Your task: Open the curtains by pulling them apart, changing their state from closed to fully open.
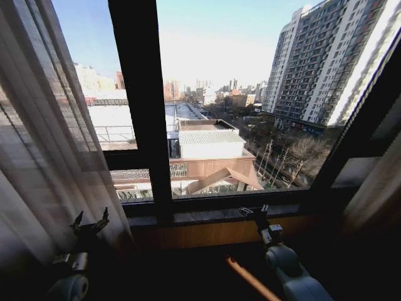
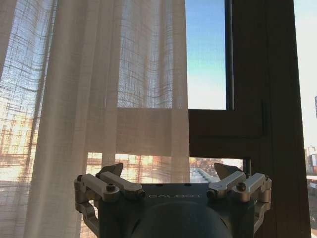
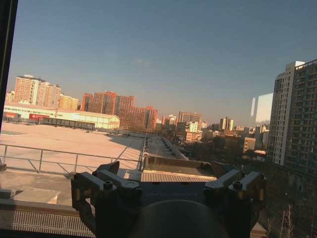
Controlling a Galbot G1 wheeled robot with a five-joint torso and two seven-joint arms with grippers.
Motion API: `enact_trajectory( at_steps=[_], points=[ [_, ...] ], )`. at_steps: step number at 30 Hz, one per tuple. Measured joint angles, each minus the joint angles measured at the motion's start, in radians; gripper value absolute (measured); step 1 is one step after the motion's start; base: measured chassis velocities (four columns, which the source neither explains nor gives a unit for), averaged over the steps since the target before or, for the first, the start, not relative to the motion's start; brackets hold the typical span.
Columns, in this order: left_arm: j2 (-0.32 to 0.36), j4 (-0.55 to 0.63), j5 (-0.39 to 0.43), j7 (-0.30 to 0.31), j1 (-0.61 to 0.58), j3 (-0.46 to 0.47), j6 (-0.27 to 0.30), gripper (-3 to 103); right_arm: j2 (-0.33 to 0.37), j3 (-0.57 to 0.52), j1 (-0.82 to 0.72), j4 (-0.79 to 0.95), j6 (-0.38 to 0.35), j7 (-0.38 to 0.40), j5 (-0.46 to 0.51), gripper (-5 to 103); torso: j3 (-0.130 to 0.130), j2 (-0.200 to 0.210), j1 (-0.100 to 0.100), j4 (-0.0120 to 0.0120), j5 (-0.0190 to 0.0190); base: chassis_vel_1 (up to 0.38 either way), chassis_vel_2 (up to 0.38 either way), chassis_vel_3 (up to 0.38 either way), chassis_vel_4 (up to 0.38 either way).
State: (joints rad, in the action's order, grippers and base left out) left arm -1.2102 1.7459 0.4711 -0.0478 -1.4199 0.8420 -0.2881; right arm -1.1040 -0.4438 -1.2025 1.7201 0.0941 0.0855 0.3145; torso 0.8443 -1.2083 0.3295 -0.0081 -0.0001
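Here the curtains [image 1: 44, 144] hang gathered at the robot's left: sheer cream cloth, open weave, soft vertical pleats, sunlit and translucent [image 2: 94, 99]. A second panel [image 1: 376, 188] sits bunched at the right edge. Between them stands the dark window frame [image 1: 147, 125], smooth, square-edged. Left gripper [image 1: 89, 222] is low beside the left panel, fingers spread, empty; "GALBOT" printed on its body. Right gripper [image 1: 255, 211] is near the sill [image 1: 207, 216], likewise spread, empty.
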Motion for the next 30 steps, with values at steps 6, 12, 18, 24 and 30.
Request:
enact_trajectory(
  at_steps=[6,12,18,24,30],
  points=[
    [0.000,0.000,0.000,0.000,0.000,0.000,0.000,100,0.000,0.000,0.000,0.000,0.000,0.000,0.000,100,0.000,0.000,0.000,0.0000,0.0001,-0.076,0.108,0.085,-0.102],
    [0.000,0.000,0.000,0.000,0.000,0.000,0.000,100,0.000,0.000,0.000,0.000,0.000,0.000,0.000,100,0.000,0.000,0.001,0.0001,0.0000,-0.054,0.075,0.051,-0.062],
    [0.000,0.000,0.000,0.000,0.000,0.000,0.000,100,0.000,0.000,0.000,0.000,0.000,0.000,0.000,100,0.000,0.000,-0.001,0.0000,0.0001,0.000,0.000,0.000,0.000],
    [0.000,0.000,0.000,0.000,0.000,0.000,0.000,100,0.000,0.000,0.000,0.000,0.000,0.000,0.000,100,0.000,0.000,0.000,0.0000,0.0002,-0.016,0.074,0.012,-0.052],
    [0.000,0.000,0.000,0.000,0.000,0.000,0.000,100,0.000,0.000,0.000,0.000,0.000,0.000,0.000,100,0.000,0.000,0.001,0.0002,0.0000,-0.029,0.098,0.025,-0.089]
  ],
)
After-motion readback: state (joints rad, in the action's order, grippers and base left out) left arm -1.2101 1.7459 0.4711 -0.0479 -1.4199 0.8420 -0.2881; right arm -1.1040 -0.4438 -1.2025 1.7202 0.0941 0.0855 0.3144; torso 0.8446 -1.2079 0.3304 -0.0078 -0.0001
